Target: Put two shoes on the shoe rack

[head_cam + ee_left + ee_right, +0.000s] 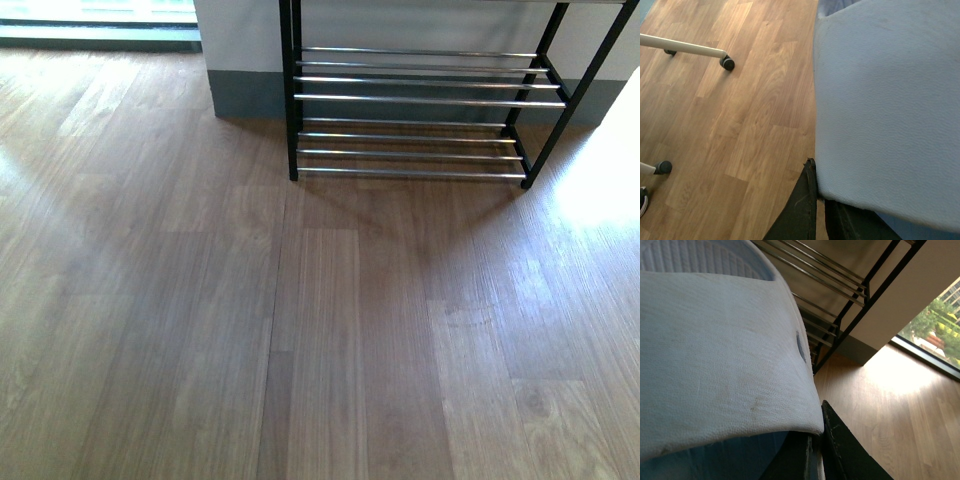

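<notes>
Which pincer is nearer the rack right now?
Right. The right pincer holds a slide with the rack just beyond. The left pincer holds the other slide over floor; no rack in its view.

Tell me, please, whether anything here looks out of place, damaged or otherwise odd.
Nothing is spilled or askew. The only oddity is faint brownish smudging on the pale blue rubber slide clamped in the right gripper. The black-framed shoe rack with chrome rods stands square on the wooden floor.
</notes>
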You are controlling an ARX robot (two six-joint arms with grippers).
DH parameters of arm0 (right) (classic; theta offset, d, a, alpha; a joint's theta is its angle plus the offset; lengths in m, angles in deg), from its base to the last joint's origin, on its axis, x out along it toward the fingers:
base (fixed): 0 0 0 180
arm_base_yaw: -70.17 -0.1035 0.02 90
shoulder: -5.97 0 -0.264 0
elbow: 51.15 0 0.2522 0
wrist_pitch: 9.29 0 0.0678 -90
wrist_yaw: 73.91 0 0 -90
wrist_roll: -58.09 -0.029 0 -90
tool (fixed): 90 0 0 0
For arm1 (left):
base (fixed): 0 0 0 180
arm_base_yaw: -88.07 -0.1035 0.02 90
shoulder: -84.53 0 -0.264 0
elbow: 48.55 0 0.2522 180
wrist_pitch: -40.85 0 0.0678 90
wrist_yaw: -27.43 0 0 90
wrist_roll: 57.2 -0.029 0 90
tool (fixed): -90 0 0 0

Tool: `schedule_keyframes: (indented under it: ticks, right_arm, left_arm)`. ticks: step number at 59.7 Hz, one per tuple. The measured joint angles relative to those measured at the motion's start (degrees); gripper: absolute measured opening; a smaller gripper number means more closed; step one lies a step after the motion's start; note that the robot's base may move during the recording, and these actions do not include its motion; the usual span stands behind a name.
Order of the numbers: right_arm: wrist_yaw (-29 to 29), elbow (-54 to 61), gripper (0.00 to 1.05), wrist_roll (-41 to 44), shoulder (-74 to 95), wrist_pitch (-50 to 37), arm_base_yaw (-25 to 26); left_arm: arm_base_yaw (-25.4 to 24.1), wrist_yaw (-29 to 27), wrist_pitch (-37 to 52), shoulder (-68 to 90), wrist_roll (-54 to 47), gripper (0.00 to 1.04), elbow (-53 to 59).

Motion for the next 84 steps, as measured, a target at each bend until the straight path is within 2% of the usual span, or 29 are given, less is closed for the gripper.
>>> schedule_keyframes:
  ticks: [84]
  right_arm:
    - [0.0, 0.1, 0.01, 0.0, 0.0, 0.0, 0.0]
  left_arm:
    - [-0.1, 0.0, 0.0, 0.1, 0.0, 0.02, 0.0]
